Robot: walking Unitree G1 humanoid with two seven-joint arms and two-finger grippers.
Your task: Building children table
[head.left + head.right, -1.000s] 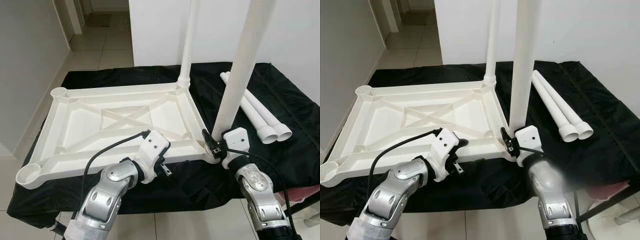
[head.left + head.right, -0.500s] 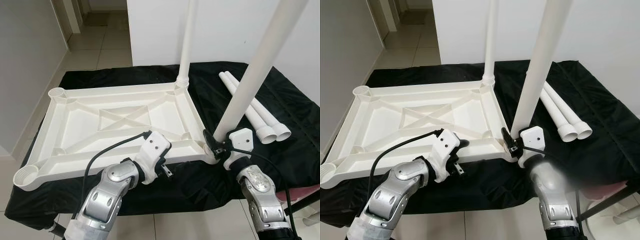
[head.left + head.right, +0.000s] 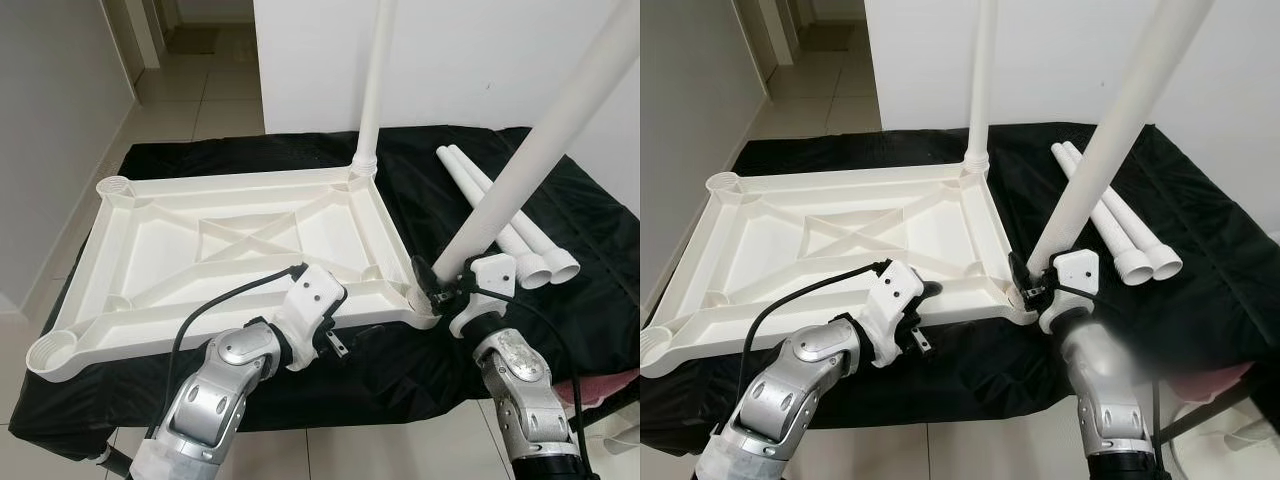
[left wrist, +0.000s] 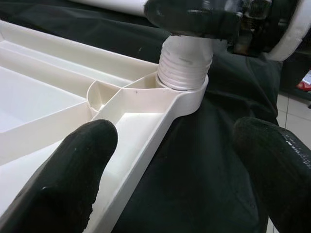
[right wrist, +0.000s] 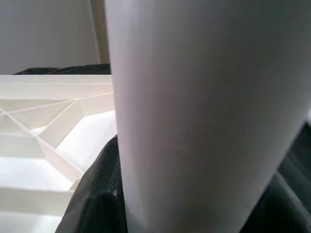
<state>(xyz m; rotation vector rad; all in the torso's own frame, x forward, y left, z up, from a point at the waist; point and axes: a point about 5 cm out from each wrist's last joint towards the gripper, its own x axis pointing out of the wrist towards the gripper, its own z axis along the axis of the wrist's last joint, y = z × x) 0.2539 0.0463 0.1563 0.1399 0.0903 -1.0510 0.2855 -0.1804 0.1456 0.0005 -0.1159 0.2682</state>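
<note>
At the tabletop corner, right pincer pinches the tilted leg; left pincer spread.

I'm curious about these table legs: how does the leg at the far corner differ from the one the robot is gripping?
The far leg stands upright; the gripped leg leans to the right. The far leg stands free, while the right gripper clamps the gripped leg near its base. Both are white tubes with threaded ends seated in corner sockets of the upturned tabletop.

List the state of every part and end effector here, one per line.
Tabletop: upside down on the black cloth.
Far leg: upright in its corner socket.
Near leg: tilted, threaded end at the near corner socket.
Spare legs: lying loose.
Right end effector: shut on near leg.
Left end effector: open, by the tabletop's edge.
</note>
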